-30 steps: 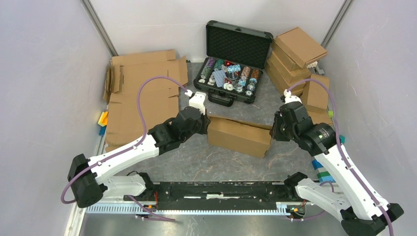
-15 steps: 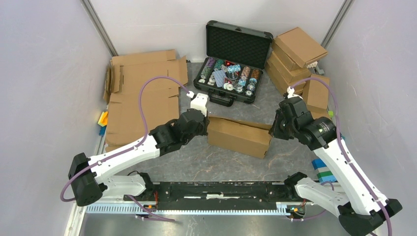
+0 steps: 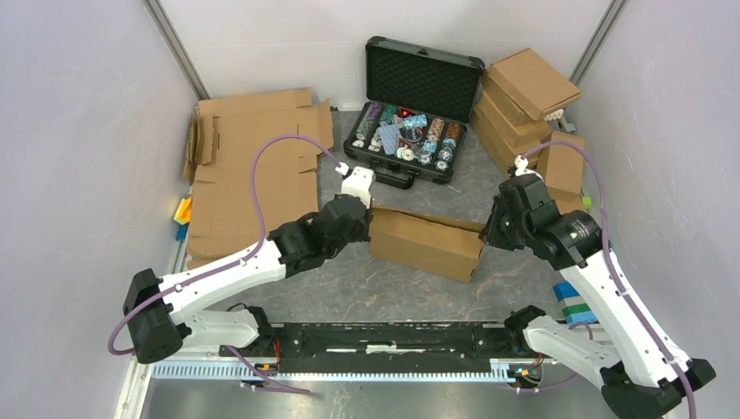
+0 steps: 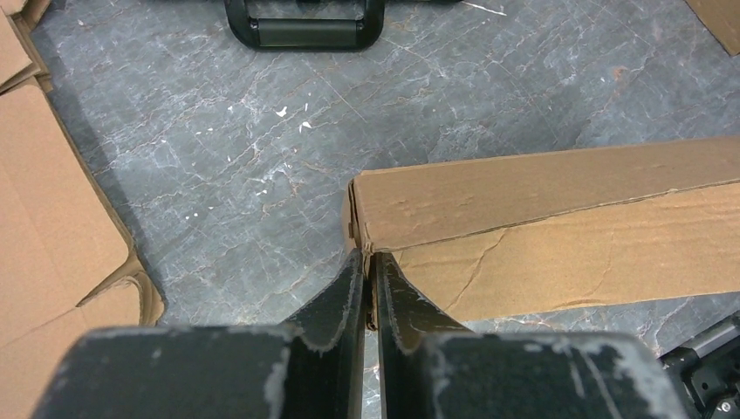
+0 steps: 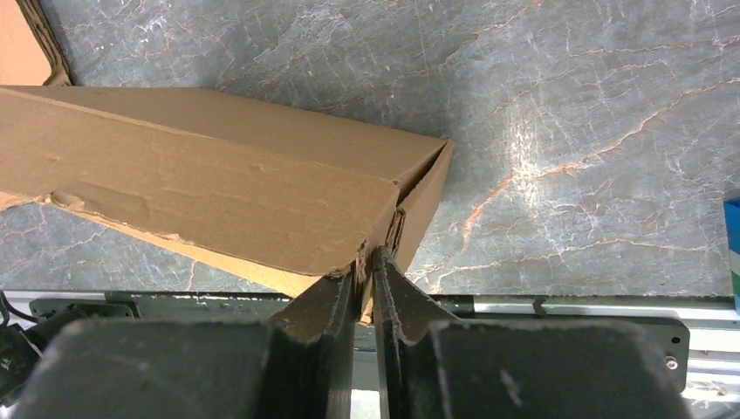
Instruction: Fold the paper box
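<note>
- While its two fingers stand almost together, with only a thin slit between them, the left pincer (image 4: pixel 367 255) nips a cardboard edge at one end corner of the paper box (image 4: pixel 541 188), low in the middle of the left wrist view.
- The right pincer (image 5: pixel 366 253) is drawn in just as narrowly. Its tips are clamped on a cardboard edge at the opposite end corner, where the end flap stands slightly agape.
- Between the two pincers the paper box lies lengthwise in the centre of the overhead frame. It is held above the grey marbled table (image 3: pixel 349 279) with its long panels raised, and one side shows a ragged crease.
- Above it, at the top centre of the overhead frame, a black case (image 3: pixel 425 74) sits open with colourful chips in its lower half, its handle (image 4: pixel 303 26) turned toward the box.
- Flat cardboard sheets (image 3: pixel 253 166) lie at the upper left of that frame.
- A stack of folded brown boxes (image 3: pixel 528 87) stands at the upper right.
</note>
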You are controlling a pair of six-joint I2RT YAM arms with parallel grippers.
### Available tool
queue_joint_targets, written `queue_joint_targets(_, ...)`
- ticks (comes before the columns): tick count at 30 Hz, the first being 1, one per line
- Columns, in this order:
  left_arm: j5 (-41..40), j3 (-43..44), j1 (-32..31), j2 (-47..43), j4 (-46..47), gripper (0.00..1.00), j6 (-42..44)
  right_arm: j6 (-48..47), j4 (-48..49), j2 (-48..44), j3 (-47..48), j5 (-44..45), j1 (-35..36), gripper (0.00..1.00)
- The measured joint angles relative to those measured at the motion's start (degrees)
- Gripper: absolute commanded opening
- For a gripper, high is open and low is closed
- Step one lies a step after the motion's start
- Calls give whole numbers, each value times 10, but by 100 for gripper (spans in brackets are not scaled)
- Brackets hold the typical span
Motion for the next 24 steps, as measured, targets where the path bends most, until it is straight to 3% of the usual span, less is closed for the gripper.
queue_joint_targets(18,2,13,-12,18,2,12,0,-38,5,-31,-44,15,0,15)
queue_joint_targets(24,1,18,-16,24,2,12,0,-57,1,-27,-41,32,0,4)
